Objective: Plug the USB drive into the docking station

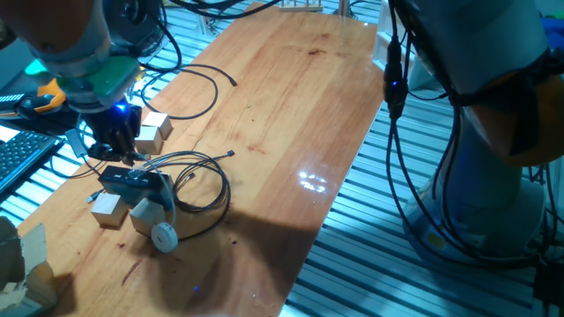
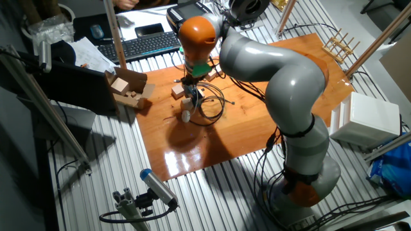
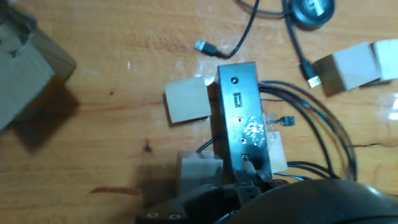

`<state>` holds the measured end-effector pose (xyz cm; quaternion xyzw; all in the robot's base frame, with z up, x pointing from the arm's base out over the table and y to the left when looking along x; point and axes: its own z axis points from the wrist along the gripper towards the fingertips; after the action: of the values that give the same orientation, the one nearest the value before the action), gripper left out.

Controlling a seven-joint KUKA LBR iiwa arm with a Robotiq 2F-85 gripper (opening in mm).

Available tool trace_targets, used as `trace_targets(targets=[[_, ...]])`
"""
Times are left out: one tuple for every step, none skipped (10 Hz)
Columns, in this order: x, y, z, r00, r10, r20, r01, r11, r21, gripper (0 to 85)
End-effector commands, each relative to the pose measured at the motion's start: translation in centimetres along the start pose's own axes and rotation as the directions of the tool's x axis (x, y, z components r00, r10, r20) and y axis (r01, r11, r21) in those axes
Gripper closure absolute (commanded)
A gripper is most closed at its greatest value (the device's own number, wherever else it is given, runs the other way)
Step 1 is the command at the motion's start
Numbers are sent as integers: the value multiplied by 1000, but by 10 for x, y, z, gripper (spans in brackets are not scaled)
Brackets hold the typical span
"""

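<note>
- Docking station (image 3: 241, 121) stood on its edge on the desk (image 1: 291, 106), ports face up in the hand view, one USB socket (image 3: 237, 99) visible near its far end.
- Pale wooden cubes (image 3: 186, 99) sat touching both long sides; thin black cables (image 3: 323, 134) looped off one side.
- End effector (image 1: 119, 141) hovered over the dock's near end. USB drive not identifiable; cannot tell whether the fingers were clenched on it or released.
- Judged step: alignment before insertion, not yet plugged.
- Next move calls for centring over the socket, matching connector orientation, then a straight push without sliding the dock.
- Loose cable plug (image 3: 202, 46) and round black puck (image 3: 313, 9) lay well apart, farther out.
</note>
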<state>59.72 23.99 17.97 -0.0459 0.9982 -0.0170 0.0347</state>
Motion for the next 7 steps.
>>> trace_targets(targets=[[-1, -3, 4, 1000, 10, -5, -10, 1000, -14, 850], [-2, -5, 9, 1000, 20, -3, -20, 1000, -23, 850], [-4, -4, 15, 1000, 23, 6, -23, 1000, -20, 850], [-4, -3, 20, 1000, 26, 13, -26, 1000, -16, 850], [-4, -2, 26, 999, 25, 22, -25, 1000, -3, 850], [-3, -1, 30, 999, 26, 25, -26, 1000, -2, 850], [-1, -2, 36, 1000, 23, 19, -23, 1000, 21, 850]])
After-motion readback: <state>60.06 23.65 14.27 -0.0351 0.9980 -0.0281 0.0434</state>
